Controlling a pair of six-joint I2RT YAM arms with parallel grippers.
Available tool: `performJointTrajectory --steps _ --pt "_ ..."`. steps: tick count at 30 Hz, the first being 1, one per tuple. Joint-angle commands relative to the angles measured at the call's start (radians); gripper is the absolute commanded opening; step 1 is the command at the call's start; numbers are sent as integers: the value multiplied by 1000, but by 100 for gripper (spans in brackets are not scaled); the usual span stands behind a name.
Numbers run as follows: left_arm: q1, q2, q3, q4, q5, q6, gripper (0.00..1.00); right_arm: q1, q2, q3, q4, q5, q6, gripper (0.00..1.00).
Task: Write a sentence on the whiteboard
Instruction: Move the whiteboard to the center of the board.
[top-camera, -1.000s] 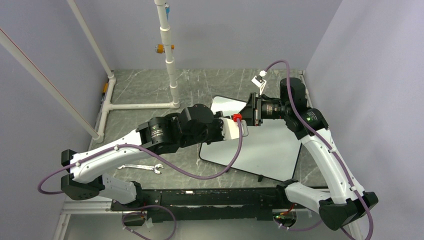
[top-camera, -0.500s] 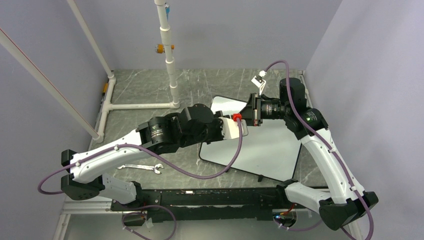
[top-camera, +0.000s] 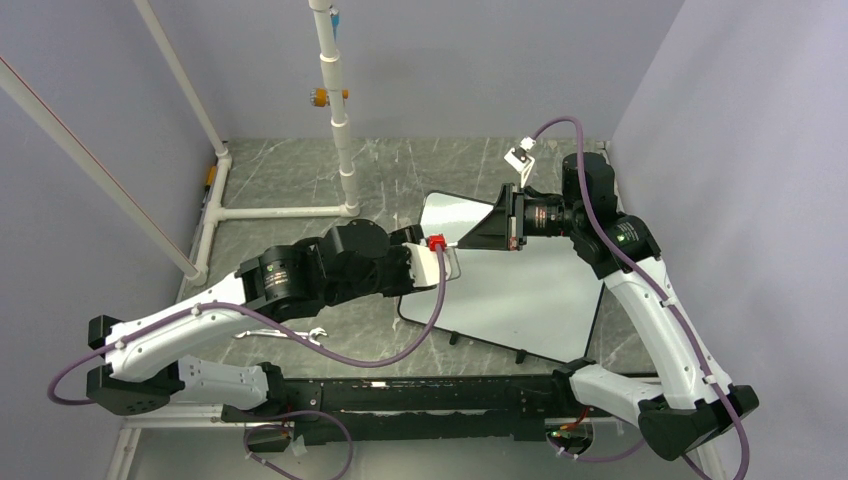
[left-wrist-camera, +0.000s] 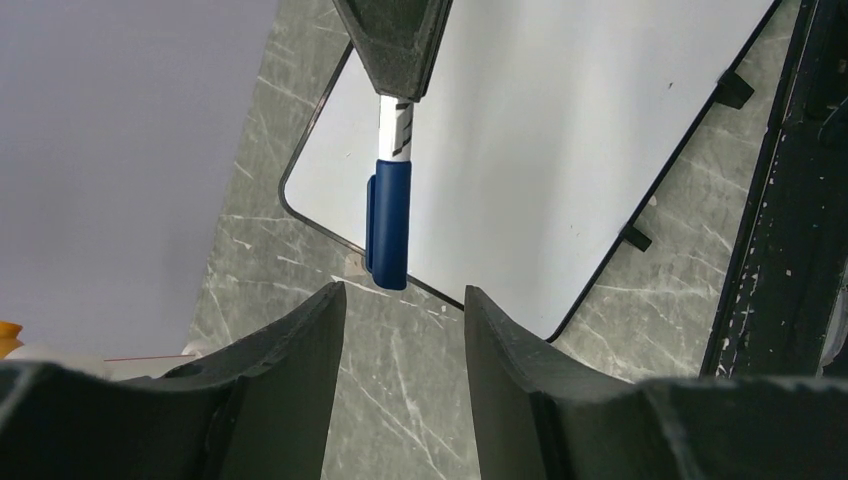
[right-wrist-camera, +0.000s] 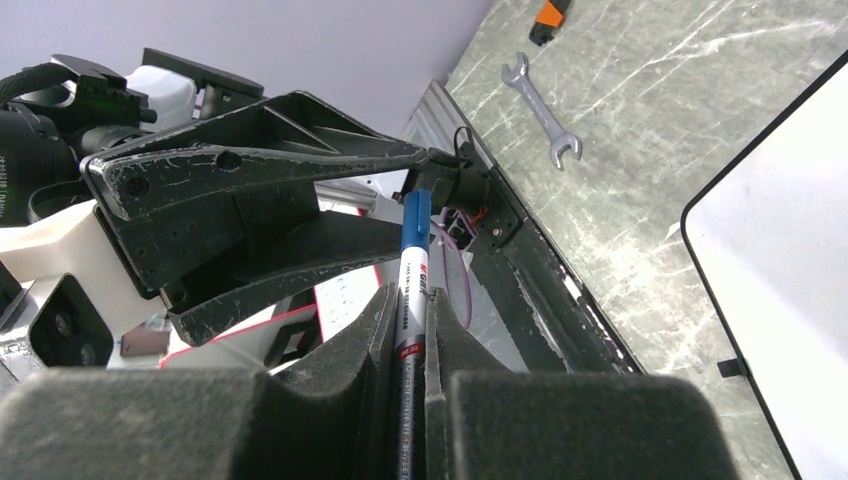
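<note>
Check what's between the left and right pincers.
A marker with a blue cap. The right pincer holds it, cap end pointing at the open left pincer, which does not touch it. The left wrist view shows it.

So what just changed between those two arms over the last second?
The left gripper opened, let go of the blue-capped marker and drew back to the left, away from the right arm. The right gripper is now shut on the marker and holds it alone, cap on. The right arm, the blank whiteboard and the wrench stayed where they were.
</note>
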Motion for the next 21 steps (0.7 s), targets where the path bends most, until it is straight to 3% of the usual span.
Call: performJointTrajectory --steps 1,4,7,10,12,15,19,21 --pt "5 -5 2 47 -9 0 50 5 -9 37 23 -9 5 0" --pt "6 22 16 62 -6 9 46 6 -13 32 32 -13 12 0" --pt "7 50 26 78 -15 12 35 6 -17 28 41 -18 19 0" --pt "7 73 45 85 -25 3 19 9 -19 22 47 -18 25 0" --pt "8 84 49 93 -24 -7 1 9 -23 18 57 -13 33 0" --pt "7 87 44 100 -25 -17 0 9 -25 11 71 -7 49 2" --pt "7 88 42 97 -28 -19 0 10 -24 14 74 -3 53 38" --pt "7 87 42 95 -30 -19 0 11 -22 18 72 0 55 47"
